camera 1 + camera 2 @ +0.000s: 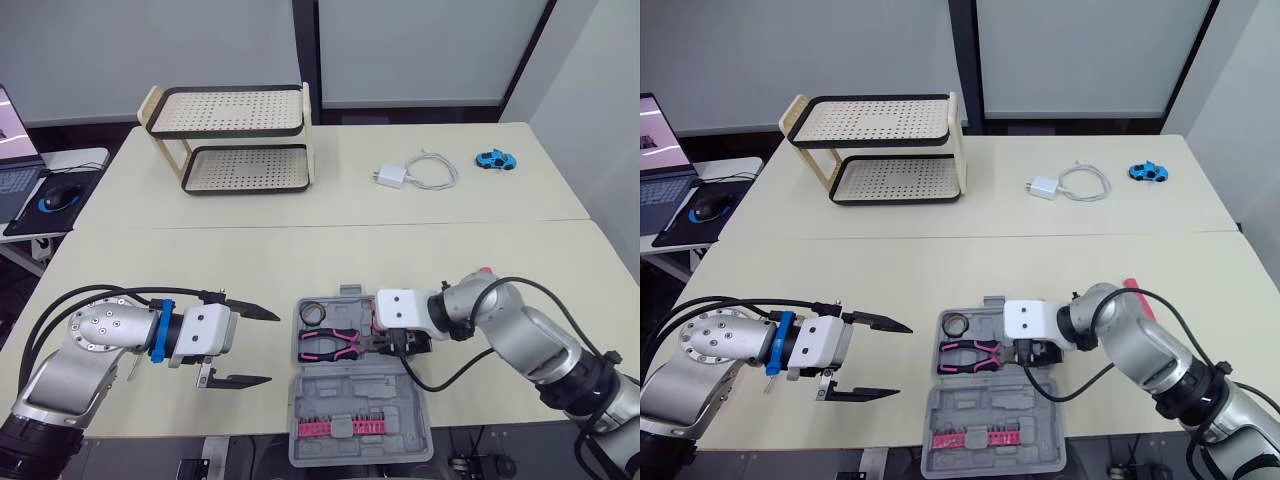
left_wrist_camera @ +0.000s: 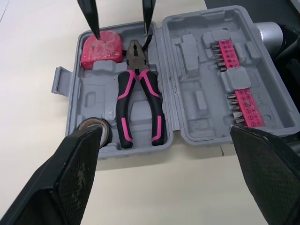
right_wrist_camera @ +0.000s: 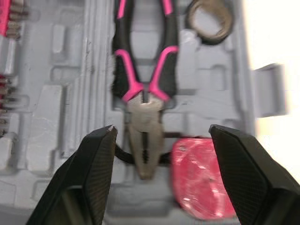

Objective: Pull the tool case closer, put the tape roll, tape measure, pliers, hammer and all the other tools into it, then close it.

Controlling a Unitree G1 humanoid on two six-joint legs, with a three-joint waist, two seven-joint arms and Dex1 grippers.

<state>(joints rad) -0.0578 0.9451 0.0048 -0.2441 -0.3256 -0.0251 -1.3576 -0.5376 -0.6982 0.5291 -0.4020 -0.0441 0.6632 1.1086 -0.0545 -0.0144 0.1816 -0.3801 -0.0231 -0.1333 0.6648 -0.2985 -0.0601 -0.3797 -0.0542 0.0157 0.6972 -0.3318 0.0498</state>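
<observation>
Left eye view: the open tool case [image 1: 350,372] lies at the middle of the table's [image 1: 200,250] near edge, with its lid [image 1: 360,400] toward the robot and overhanging that edge. Pink-handled pliers [image 1: 330,345] and a tape roll [image 1: 313,313] sit in the tray half. The right gripper [image 1: 388,345] hangs low over the tray's right end. The left gripper [image 1: 272,347] hovers above the table just left of the case, fingers spread wide and holding nothing.

Right eye view: same arrangement. A small red tip [image 1: 1130,285] shows behind the right forearm, too hidden to identify.

Left wrist view: a red tape measure [image 2: 100,47] rests in a moulded pocket beside the pliers' head. The tape roll sits in the corner pocket by the handles. Two strips of screwdriver bits [image 2: 239,93] are clipped into the lid.

Right wrist view: the right gripper's fingers stand apart, one on either side of the pliers' nose, with the tape measure just beside it. Nothing is gripped.

Judgement: packing is the step in hand, with the case drawn near and three of the named tools in the tray. The hammer cannot be made out in these views. The next move is to close the right gripper on the pliers' nose and settle them in the tray; the hammer must still go in before the lid is shut.

Writing: none legible. The bits' pink holders bear marks too small to read, and no brand shows on the case or the tape measure.
</observation>
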